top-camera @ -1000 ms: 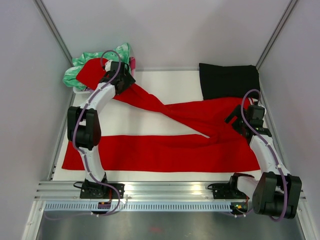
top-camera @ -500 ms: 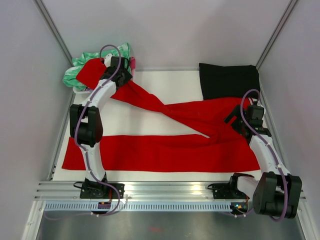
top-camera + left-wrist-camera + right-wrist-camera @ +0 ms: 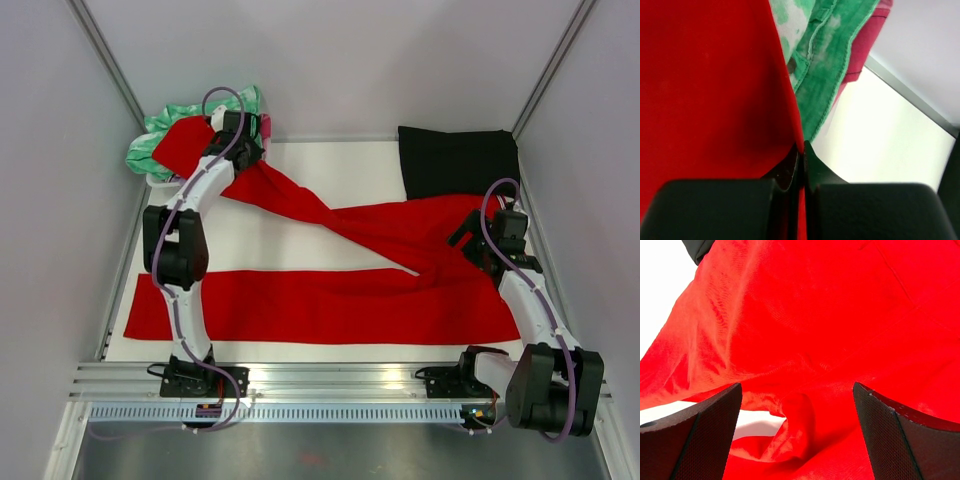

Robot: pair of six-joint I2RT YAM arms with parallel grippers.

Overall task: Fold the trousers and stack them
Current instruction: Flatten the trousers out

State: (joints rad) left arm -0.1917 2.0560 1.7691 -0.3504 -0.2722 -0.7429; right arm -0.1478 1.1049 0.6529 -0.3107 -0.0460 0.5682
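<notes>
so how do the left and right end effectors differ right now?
Left end effector is shut on an edge of the trousers; right end effector is wide open, holding nothing. Left works at the far-left corner beside the green-and-white garment; right sits near the black cloth. Both are over the trousers.

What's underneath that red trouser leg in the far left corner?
A green-and-white mottled garment pokes out from under the trousers, with something pink beside it. How much of the garment lies beneath the red cloth cannot be seen, because the leg covers it.
</notes>
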